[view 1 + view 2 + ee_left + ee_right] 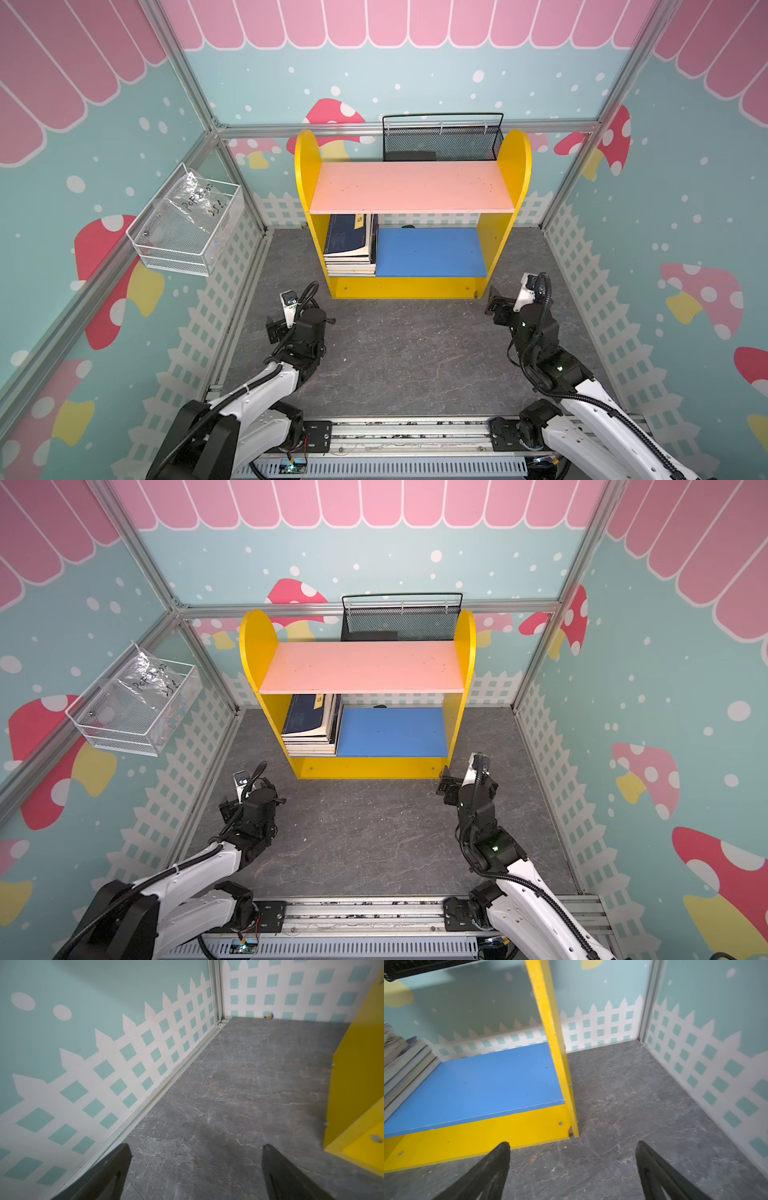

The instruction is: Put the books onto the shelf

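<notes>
The shelf point(411, 187) point(361, 667) stands at the back of the grey floor, with yellow round-topped sides, a pink upper board and a blue lower board point(477, 1084). The books point(349, 245) point(309, 725) point(402, 1064) lie stacked at the left end of the blue board, a navy one on top. My left gripper point(195, 1167) hovers open over bare floor, left of the shelf's yellow side point(353, 1064). Open too, my right gripper point(573, 1165) hangs just in front of the shelf's right front corner. Nothing sits between either pair of fingers.
A black mesh basket point(442, 139) hangs on the back wall behind the shelf. A white wire basket point(187, 224) with a plastic bag is fixed to the left wall. Both arms rise from the metal rail point(407, 432) at the front.
</notes>
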Action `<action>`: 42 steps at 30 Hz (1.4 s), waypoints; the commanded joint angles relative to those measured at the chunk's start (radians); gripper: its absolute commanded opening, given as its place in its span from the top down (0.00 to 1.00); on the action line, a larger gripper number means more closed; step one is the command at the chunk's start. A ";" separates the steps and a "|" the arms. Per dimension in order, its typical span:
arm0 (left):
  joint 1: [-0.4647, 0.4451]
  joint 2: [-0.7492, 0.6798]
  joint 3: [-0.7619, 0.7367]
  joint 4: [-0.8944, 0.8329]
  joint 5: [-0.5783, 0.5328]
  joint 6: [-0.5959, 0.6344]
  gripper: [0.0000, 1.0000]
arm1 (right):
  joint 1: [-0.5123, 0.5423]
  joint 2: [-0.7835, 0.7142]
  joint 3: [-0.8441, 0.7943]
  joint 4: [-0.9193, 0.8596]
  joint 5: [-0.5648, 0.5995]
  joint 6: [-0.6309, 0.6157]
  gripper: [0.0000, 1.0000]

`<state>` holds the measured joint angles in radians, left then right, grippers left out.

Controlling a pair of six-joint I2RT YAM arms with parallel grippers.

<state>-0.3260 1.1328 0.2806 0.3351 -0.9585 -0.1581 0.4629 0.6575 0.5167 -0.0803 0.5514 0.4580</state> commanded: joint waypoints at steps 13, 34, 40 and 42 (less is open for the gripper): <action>0.033 0.409 0.023 0.849 0.169 0.253 0.00 | -0.102 0.043 -0.214 0.380 0.226 -0.257 0.00; 0.242 0.422 0.032 0.750 0.568 0.106 0.01 | -0.333 0.835 -0.418 1.615 -0.141 -0.520 0.01; 0.274 0.399 0.100 0.558 0.619 0.070 0.01 | -0.413 0.868 -0.328 1.421 -0.283 -0.439 0.00; 0.274 0.414 0.099 0.587 0.615 0.080 0.00 | -0.443 0.893 -0.327 1.465 -0.314 -0.433 0.00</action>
<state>-0.0586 1.5455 0.3702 0.9684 -0.3706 -0.0689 0.0486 1.5307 0.1761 1.3346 0.3199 0.0132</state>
